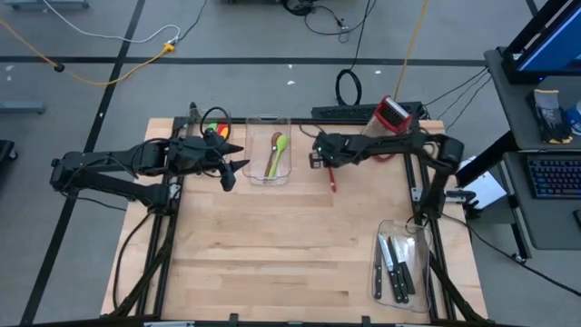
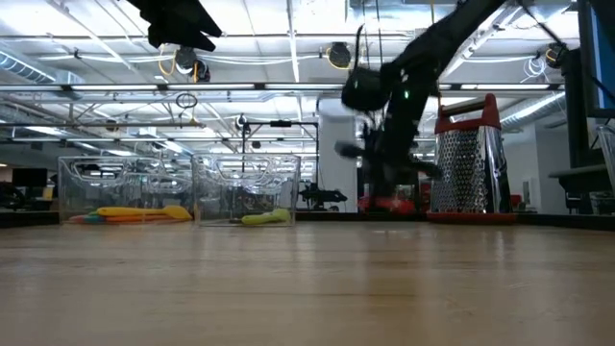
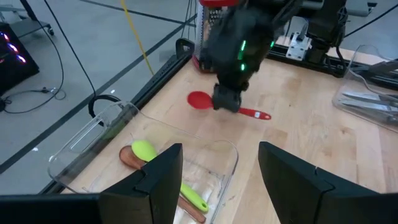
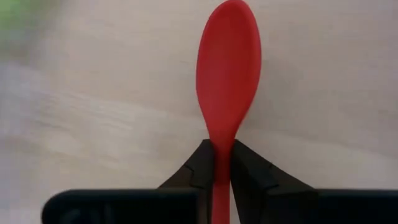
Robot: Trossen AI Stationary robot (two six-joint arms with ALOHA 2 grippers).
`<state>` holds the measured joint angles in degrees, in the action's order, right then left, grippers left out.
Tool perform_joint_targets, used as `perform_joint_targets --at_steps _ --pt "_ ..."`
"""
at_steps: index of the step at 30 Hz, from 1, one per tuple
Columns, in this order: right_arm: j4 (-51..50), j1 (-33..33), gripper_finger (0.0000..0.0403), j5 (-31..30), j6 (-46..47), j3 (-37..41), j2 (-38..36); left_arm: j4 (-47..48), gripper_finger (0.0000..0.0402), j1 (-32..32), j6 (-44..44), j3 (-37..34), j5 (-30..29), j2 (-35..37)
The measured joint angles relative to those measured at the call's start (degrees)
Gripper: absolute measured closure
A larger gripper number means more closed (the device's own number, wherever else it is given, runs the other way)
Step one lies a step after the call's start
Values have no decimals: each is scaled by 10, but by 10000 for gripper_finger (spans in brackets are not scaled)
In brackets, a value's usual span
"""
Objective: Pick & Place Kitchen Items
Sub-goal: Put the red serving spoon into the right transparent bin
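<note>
A bright red spoon (image 4: 227, 68) is held by the right gripper just over the pale, light-brown wooden table (image 1: 272, 263). At about ten o'clock from it, a clear bin (image 1: 269, 150) holds a lime-green spoon (image 1: 280, 147) beside a brown wooden spoon (image 3: 127, 157). A red-and-silver grater (image 1: 393, 112) stands at two o'clock. Black-handled steel knives (image 1: 396, 265) lie at five o'clock.

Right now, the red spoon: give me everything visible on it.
The red spoon is one glossy piece, plastic or silicone by its look, with an oval bowl narrowing into a slim straight handle. It is held just over the wooden table, between the middle clear bin and the box grater. The right gripper is shut on its neck just behind the bowl; the handle's far end sticks out past the gripper in the left wrist view. Nothing else touches it.
</note>
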<state>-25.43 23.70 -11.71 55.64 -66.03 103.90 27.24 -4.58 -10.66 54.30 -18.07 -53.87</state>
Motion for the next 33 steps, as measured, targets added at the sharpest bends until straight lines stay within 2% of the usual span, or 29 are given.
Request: perform_joint_targets --at_steps 7,14,20,25,33 --pt "40 -6 384 -14 -22 -3 -99 0 188 0 0 0 0 0" --pt "175 -29 386 -13 -66 -5 -183 -7 188 0 -2 0 28 0" --pt "332 -52 386 0 -112 -5 -206 -46 188 -7 -17 0 69 0" --pt "434 -67 386 16 -120 -5 -198 -104 188 -34 -49 0 137 -8" --pt "499 -87 386 30 -128 -5 -194 -189 188 -85 -145 0 257 -69"
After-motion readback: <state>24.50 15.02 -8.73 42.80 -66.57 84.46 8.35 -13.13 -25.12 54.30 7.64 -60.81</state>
